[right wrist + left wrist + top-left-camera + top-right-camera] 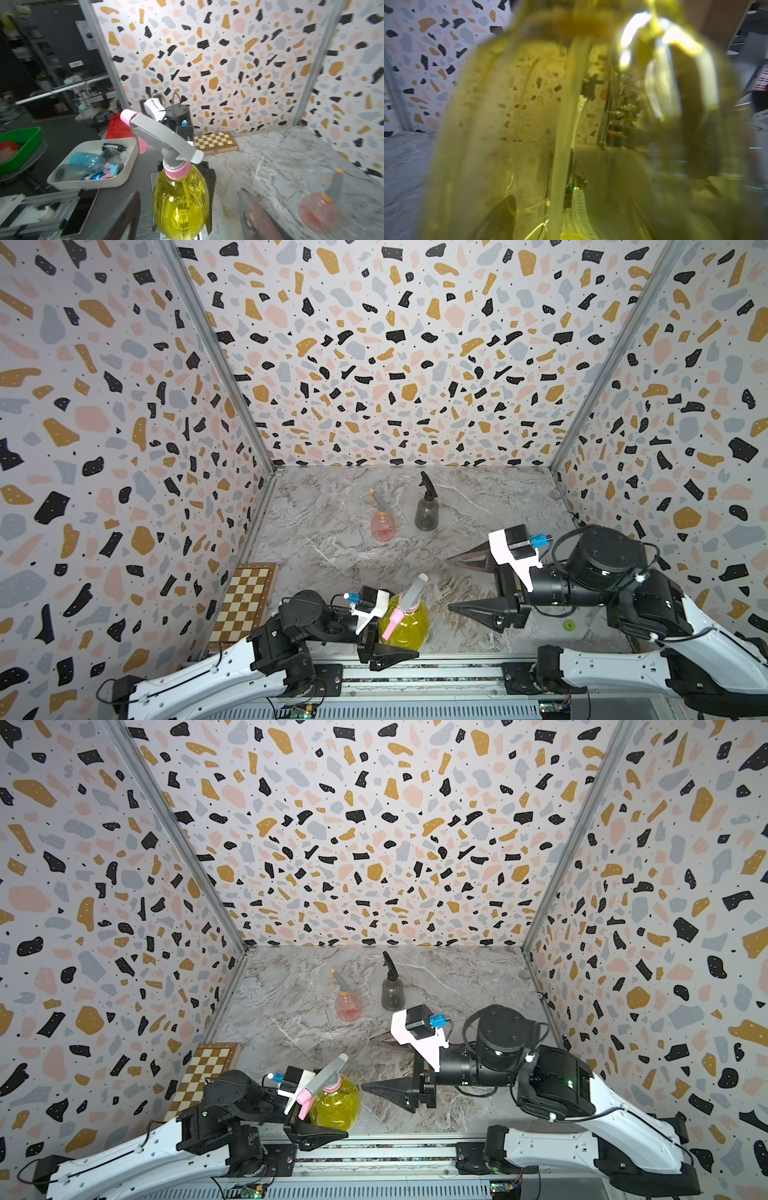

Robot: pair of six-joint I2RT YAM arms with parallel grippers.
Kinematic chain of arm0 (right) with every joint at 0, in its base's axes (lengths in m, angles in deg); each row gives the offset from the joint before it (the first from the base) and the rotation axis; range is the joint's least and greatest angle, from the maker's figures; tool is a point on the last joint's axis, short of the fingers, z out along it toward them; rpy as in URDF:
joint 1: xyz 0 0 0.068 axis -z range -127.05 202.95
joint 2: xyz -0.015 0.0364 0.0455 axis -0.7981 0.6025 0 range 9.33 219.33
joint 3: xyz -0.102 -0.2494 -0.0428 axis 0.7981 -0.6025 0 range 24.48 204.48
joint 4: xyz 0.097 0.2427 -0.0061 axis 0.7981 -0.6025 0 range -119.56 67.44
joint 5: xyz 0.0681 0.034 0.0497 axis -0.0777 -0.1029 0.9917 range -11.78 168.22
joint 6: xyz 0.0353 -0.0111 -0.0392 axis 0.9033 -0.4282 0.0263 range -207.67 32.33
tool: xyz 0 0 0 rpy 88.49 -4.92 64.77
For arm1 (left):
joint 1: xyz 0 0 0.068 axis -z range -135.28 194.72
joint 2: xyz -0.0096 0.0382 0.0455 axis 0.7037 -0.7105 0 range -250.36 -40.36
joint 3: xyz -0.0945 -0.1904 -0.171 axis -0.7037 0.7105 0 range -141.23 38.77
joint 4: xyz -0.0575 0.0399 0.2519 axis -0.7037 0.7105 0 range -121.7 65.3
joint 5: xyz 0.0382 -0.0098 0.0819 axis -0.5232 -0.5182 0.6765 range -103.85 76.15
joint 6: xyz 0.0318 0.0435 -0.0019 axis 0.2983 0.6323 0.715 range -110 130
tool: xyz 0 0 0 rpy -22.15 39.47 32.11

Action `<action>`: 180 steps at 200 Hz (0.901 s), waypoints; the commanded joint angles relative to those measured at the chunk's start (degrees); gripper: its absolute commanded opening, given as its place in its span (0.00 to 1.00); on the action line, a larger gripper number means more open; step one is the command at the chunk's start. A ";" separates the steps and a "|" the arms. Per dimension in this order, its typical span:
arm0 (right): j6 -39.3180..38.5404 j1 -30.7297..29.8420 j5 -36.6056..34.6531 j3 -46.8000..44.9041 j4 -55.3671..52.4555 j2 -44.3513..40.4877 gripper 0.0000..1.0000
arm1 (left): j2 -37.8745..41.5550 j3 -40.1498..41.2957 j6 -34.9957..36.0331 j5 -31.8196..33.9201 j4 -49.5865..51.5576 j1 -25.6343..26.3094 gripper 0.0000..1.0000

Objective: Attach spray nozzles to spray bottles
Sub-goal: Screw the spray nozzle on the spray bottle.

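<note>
**A:** 3 bottles are standing upright, each wearing a nozzle. Where is the yellow bottle (415, 620) sitting?

**B:** It is being held by the front edge of the surface (332, 539), its long axis running vertical. The left end effector (411, 637) is clamping its belly from the side. I cannot tell if its base is touching down.

**A:** Which way is the grey-and-pink nozzle (413, 592) pointing?

**B:** Its pink tip is pointing toward the front edge, and its grey tail is slanting toward the rear.

**A:** And the right end effector (449, 584)?

**B:** Its jaws are gaping wide apart, gripping nothing, hanging just right of the yellow bottle and aiming left.

**A:** The other 2?

**B:** The pink bottle (383, 526) with the grey-and-orange nozzle (379, 501) and the dark grey bottle (427, 514) with the black nozzle (428, 486) are standing side by side but apart, farther back. Both spouts are tilting rearward.
</note>
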 commanded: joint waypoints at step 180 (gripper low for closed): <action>-0.62 1.08 15.94 0.68 8.77 6.95 0.55 | -0.87 -1.71 -2.43 -4.81 -5.88 0.11 0.00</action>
